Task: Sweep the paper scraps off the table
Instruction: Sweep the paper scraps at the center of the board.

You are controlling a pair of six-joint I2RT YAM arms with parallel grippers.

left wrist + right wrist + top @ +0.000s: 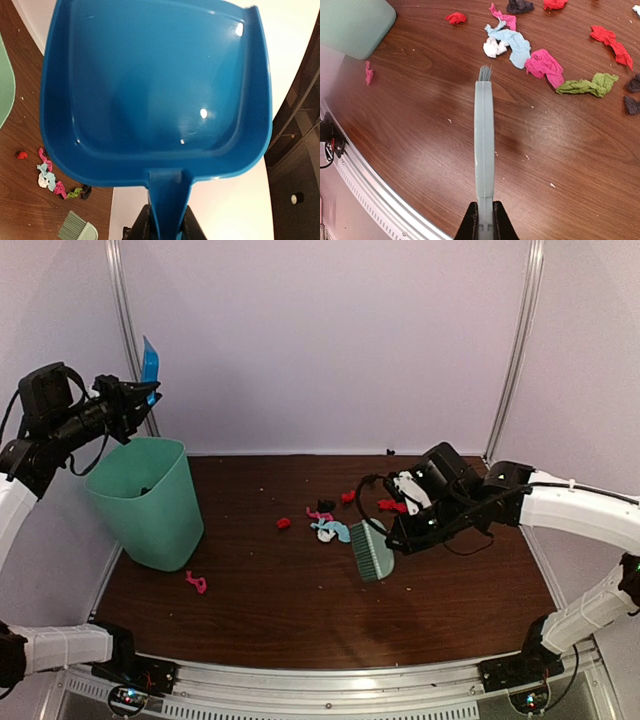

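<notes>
Right pincer (485, 220) is clamped tight on the brush (484, 135) handle, bristles down by the desk (420, 150); whether they touch it, I can't tell. Left pincer (167, 227) grips the dustpan (155, 85) stem, held high at far left above the bin (150, 500), and the pan looks empty.

The scraps (328, 528) lie mid-desk, the main bunch just left of the bristles. A few red scraps (392, 506) sit farther back, close by the right pincer. One pink scrap (196, 583) lies near-left beside the bin, well apart from both pincers.

It's crumpled paper: feather-light and soft, I'd judge, and likely to skid or flick on slick wood. No pinching them. Get the bristles behind the bunch and push gently, in short strokes. The dustpan isn't down beside them yet.
</notes>
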